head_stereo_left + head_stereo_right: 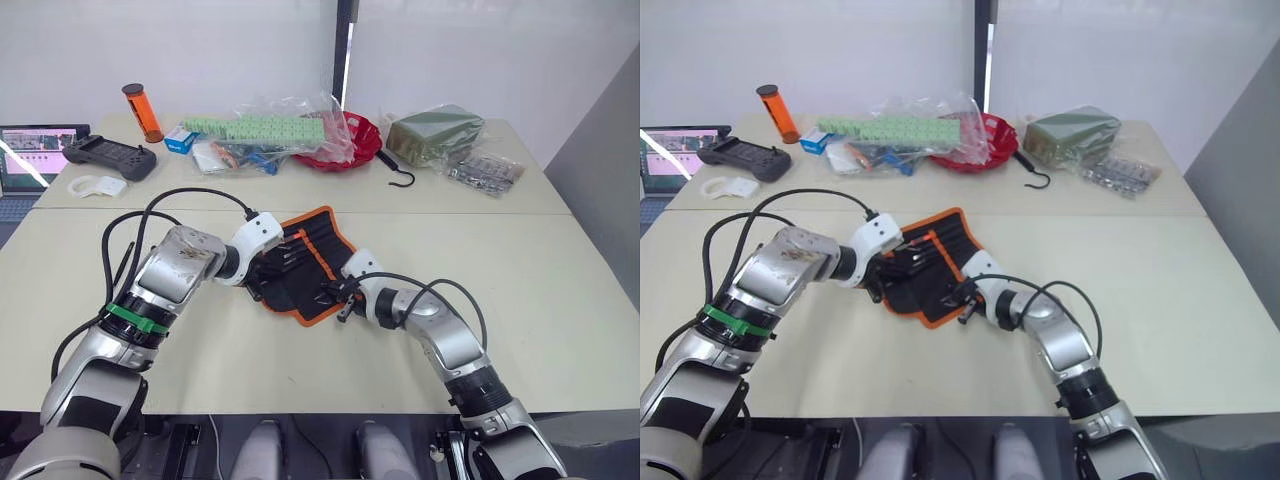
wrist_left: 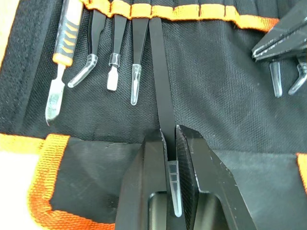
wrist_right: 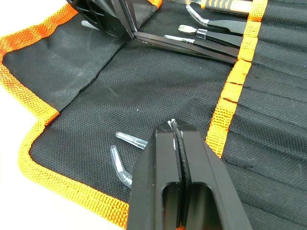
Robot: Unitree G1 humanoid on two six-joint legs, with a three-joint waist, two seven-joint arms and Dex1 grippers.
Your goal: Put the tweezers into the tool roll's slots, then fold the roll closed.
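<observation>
Honestly, my left hand (image 2: 170, 158) is closed on one of the tweezers (image 2: 160, 81) half inside the slots (image 2: 158, 12) of the tool roll (image 1: 300, 265) in the middle of the surface (image 1: 560, 300), and I fear it may bend or slip out if I push crooked, while my right hand (image 3: 176, 132) rests closed, gripping nothing.

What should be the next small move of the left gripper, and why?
Probably push the tweezer deeper into its slot. The left gripper is shut on its capped end, and this tweezer sticks out of the orange band farther than its neighbours.
</observation>
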